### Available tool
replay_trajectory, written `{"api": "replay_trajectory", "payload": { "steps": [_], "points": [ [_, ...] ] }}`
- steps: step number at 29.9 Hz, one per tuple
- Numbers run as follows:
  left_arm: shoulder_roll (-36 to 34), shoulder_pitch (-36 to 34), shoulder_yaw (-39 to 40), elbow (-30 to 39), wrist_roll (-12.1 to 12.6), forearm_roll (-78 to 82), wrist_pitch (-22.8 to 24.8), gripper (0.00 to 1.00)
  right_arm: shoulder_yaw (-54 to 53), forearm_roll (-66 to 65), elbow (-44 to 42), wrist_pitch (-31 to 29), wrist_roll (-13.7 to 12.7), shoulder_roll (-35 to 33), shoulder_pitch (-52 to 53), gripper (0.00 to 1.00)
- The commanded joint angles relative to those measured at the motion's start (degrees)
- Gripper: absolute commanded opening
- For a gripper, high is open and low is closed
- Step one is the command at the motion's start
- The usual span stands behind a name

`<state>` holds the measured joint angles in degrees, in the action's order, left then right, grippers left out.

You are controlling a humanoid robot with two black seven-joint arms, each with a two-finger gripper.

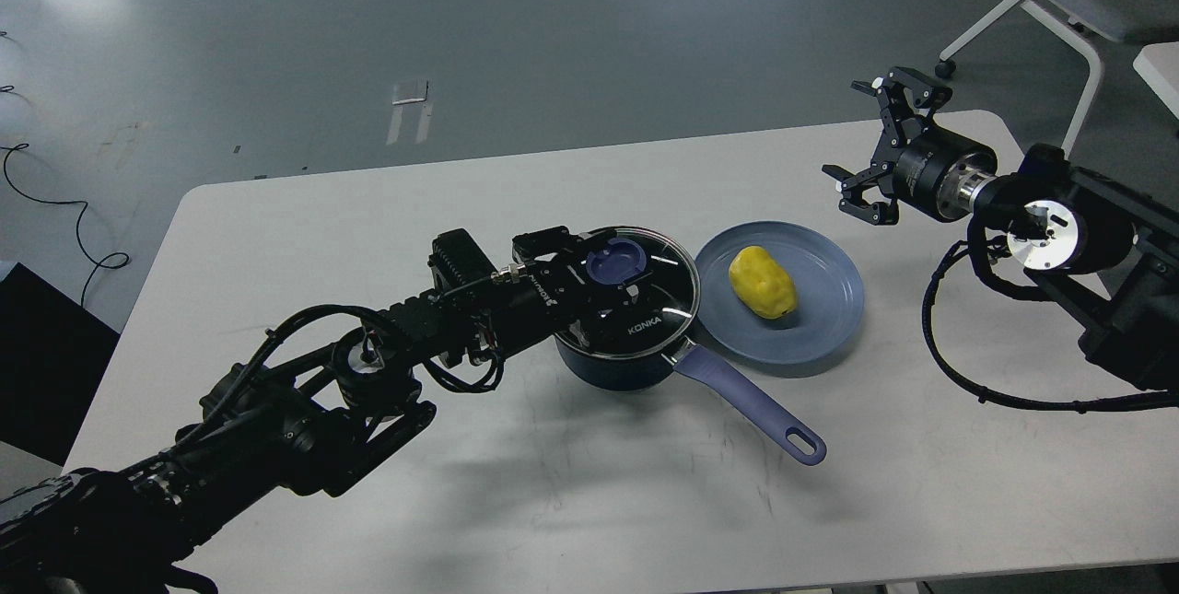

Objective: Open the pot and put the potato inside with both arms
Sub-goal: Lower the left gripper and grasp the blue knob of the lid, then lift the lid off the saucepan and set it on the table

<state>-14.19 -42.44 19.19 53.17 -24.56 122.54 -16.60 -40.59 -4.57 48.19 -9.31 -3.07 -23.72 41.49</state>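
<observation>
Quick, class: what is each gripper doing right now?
Left gripper: around the lid knob; grip cannot be told.
Right gripper: open, empty.

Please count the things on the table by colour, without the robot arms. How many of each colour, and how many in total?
Dark navy with lavender-blue handle: 1, the pot, its glass lid on it
Light blue: 1, the plate
Yellow: 1, the potato, lying on the plate
Total: 3

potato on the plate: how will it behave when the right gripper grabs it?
The potato looks smooth and oval, so it may slip between fingers or roll on the flat plate if nudged. It seems rigid. The right gripper is open, apart from it.
</observation>
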Motion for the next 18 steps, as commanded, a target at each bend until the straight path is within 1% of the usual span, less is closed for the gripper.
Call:
{"api": "replay_trajectory", "payload": {
  "steps": [1,4,6,9,11,14,15,18],
  "points": [
    [-0.5,-0.5,0.1,0.4,-0.1,-1.6,0.0,0.23,0.1,0.0,0.1,0.0,0.0,0.0,0.0,1.0],
    [-1.0,-1.2,0.1,1.6,-0.2,-3.2,0.0,0.23,0.1,0.0,0.1,0.0,0.0,0.1,0.0,1.0],
    [-2.2,-1.7,0.3,5.7,-0.3,-10.8,0.1,0.23,0.1,0.0,0.1,0.0,0.0,0.1,0.1,1.0],
    [-4.7,-3.3,0.2,9.7,-0.3,-15.0,0.3,0.24,0.1,0.0,0.1,0.0,0.0,0.1,0.1,1.0],
    [-6.4,-3.9,0.2,9.8,-0.3,-15.1,0.4,0.24,0.1,0.0,0.1,0.0,0.0,0.0,0.1,1.0],
    [-10.8,-4.2,0.1,9.7,-0.2,-15.1,0.1,0.23,0.2,0.0,0.1,0.0,0.0,0.0,0.1,1.0],
    [-10.9,-4.2,0.1,9.7,-0.2,-15.1,0.1,0.23,0.2,0.0,0.1,0.0,0.0,0.0,0.1,1.0],
    [-15.8,-3.5,-0.8,9.3,-0.2,-15.1,-1.7,0.23,0.2,0.0,0.1,0.0,0.0,0.0,0.0,1.0]
  ]
}}
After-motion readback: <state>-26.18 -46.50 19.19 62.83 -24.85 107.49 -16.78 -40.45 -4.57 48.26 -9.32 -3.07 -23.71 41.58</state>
